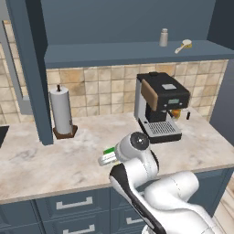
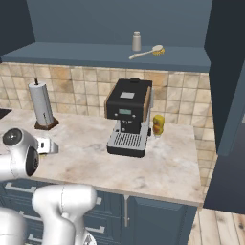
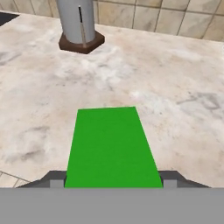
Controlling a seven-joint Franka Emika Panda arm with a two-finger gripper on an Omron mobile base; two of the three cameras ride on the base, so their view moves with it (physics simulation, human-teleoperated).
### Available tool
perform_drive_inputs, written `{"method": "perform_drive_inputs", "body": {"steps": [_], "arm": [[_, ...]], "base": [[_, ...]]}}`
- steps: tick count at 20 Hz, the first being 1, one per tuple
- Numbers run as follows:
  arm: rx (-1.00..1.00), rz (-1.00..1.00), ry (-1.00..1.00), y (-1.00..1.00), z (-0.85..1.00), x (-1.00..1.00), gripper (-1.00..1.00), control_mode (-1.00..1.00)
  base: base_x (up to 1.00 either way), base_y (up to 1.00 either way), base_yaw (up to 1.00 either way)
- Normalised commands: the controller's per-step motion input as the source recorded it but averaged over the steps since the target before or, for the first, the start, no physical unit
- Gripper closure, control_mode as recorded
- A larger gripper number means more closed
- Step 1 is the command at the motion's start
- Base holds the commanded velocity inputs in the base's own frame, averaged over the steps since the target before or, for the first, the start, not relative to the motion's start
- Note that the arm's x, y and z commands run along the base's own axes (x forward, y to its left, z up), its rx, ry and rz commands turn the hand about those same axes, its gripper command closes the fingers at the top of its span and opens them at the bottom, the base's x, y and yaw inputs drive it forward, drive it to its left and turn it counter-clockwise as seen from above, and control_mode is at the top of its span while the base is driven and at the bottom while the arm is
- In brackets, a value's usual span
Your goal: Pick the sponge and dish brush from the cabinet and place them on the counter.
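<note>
While clamped on the sponge (image 3: 113, 146) | pincer (image 3: 113, 181) over open counter (image 3: 175, 87) | front edge near

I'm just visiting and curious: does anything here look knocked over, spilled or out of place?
Nothing is spilled or toppled. The one oddity: a dish brush lies on its side on the cabinet shelf beside an upright shaker, and the gripper holds a green sponge above the counter.
</note>
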Motion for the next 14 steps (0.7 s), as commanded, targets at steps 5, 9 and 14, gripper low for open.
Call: {"method": "perform_drive_inputs", "body": {"steps": [5,9,14], "arm": [[0.00,0.00,0.00,0.19,-0.32,0.23,1.00,-1.00],[0.00,0.00,0.00,0.21,-0.29,0.22,1.00,-1.00],[0.00,0.00,0.00,0.20,-0.25,0.21,1.00,-1.00]], "base": [[0.00,0.00,0.00],[0.00,0.00,0.00],[0.00,0.00,0.00]]}}
